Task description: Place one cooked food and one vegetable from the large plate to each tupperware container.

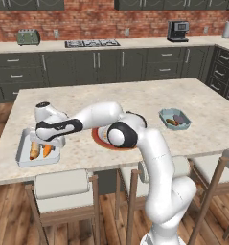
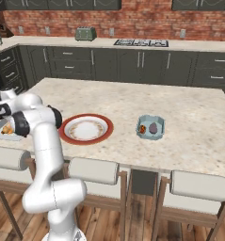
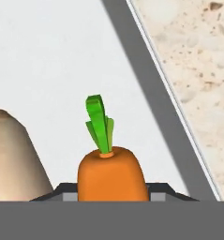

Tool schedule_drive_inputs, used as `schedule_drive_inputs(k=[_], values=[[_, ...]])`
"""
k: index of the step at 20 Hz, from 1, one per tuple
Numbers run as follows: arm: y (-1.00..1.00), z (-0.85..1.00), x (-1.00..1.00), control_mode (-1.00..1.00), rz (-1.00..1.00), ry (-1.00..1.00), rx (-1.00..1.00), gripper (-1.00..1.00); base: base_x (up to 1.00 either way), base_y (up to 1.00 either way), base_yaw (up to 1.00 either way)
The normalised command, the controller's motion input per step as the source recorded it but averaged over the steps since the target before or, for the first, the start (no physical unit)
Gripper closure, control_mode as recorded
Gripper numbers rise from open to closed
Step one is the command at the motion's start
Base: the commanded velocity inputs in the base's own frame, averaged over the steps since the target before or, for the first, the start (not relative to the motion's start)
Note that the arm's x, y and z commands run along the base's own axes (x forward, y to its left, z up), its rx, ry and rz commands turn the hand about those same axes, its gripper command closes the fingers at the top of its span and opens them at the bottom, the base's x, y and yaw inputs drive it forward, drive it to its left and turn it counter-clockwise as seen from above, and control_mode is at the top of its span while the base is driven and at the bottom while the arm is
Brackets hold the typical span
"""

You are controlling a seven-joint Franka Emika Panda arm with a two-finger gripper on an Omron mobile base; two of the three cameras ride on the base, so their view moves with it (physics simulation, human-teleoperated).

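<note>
The left tupperware container (image 1: 24,158) lies at the island's left end, and its pale floor (image 3: 52,56) shows in the hand view. In it lie the hot dog (image 1: 34,150), whose tan end (image 3: 10,159) shows, and beside it the carrot (image 1: 48,151). My gripper (image 1: 51,145) reaches down into this tray. The carrot (image 3: 111,173), green top pointing away, sits between the dark fingertips (image 3: 66,191), which touch both its sides. The large red-rimmed plate (image 2: 85,128) lies mid-island with a bare white centre, partly behind my arm (image 1: 99,138). The second container (image 2: 150,127) holds an orange piece and a dark one.
The tray's grey wall (image 3: 151,93) runs close beside the carrot, with speckled counter (image 3: 197,70) beyond. Stools (image 1: 63,184) stand along the island's near edge. Cabinets, a toaster (image 1: 28,36) and a coffee machine (image 1: 177,31) line the far wall.
</note>
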Motion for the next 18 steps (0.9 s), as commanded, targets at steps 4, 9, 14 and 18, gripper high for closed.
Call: schedule_drive_inputs(k=[4, 9, 14, 18], values=[[0.00, -0.57, 0.04, -1.00, 0.00, 0.00, 0.00, -1.00, 0.00, 0.00, 0.00], [0.00, -0.19, 0.18, -1.00, 0.00, 0.00, 0.00, -1.00, 0.00, 0.00, 0.00], [0.00, 0.04, 0.10, -1.00, 0.00, 0.00, 0.00, -1.00, 0.00, 0.00, 0.00], [-0.08, 0.31, -0.27, -1.00, 0.00, -0.03, 0.00, -1.00, 0.00, 0.00, 0.00]])
